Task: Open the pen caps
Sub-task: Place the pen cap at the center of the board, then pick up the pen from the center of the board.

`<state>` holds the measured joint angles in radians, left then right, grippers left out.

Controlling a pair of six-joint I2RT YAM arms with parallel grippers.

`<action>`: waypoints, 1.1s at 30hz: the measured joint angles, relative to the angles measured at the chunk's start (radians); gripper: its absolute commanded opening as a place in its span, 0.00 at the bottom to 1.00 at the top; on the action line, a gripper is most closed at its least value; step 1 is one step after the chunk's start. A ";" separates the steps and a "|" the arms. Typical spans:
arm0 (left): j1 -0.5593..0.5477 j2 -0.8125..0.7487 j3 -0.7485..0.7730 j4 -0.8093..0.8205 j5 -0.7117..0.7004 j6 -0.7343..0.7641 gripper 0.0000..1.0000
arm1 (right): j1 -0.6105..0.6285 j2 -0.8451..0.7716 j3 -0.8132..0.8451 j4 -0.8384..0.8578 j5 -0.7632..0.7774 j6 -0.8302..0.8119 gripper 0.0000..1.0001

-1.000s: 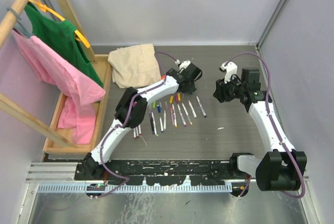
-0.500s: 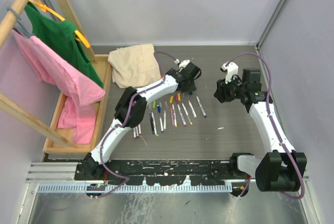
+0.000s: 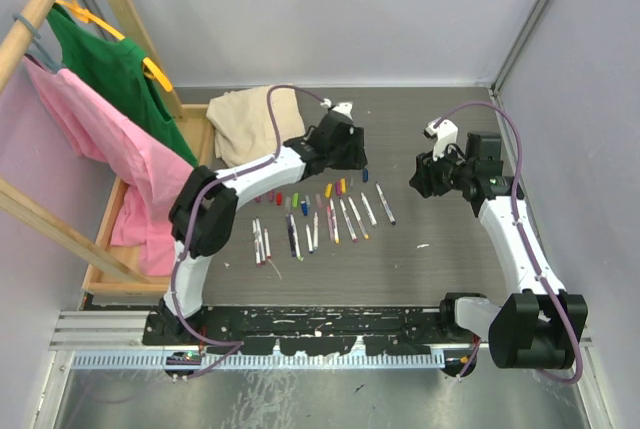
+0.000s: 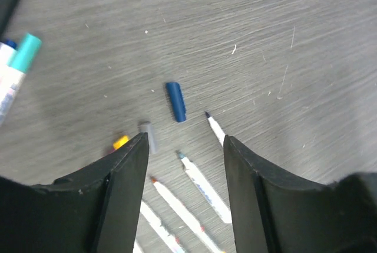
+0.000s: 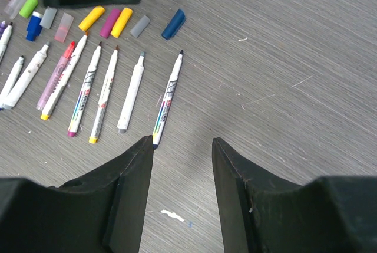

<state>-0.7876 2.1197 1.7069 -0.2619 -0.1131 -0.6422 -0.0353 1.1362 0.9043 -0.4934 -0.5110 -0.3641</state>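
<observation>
Several loose pen caps lie in a row on the grey table: a dark blue cap (image 4: 175,101) (image 5: 173,23), a grey cap (image 4: 148,136) (image 5: 139,26), yellow caps (image 5: 91,19) and a pink cap (image 5: 110,22). Beneath them lie uncapped white-barrelled pens (image 5: 168,100) (image 3: 340,217) side by side. My left gripper (image 4: 184,147) (image 3: 345,156) hovers open over the caps' row, nothing between its fingers. My right gripper (image 5: 182,142) (image 3: 420,179) hangs open and empty to the right of the pens.
A beige cloth (image 3: 255,124) lies at the back left. A wooden rack (image 3: 60,9) with green and pink garments over a wooden tray (image 3: 105,269) fills the left side. A thicker teal-capped marker (image 4: 23,55) lies by the left gripper. A white speck (image 3: 423,246) marks the table.
My left gripper has opened and drawn slightly back and left, its elbow swinging left; the dark blue cap now lies free on the table. The right arm has stayed put.
</observation>
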 measured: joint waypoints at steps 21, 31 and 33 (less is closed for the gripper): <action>0.183 -0.026 0.022 -0.265 0.175 0.653 0.43 | -0.002 -0.001 0.000 -0.016 -0.064 -0.049 0.50; 0.189 0.092 0.148 -0.385 0.192 0.718 0.42 | -0.002 -0.001 0.000 -0.016 -0.068 -0.052 0.50; 0.193 0.110 0.172 -0.401 0.193 0.721 0.43 | -0.002 -0.001 0.000 -0.016 -0.068 -0.052 0.51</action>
<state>-0.5945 2.2299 1.8790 -0.6628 0.0803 0.0792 -0.0368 1.1351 0.9039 -0.5098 -0.5793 -0.4164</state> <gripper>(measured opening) 0.415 0.502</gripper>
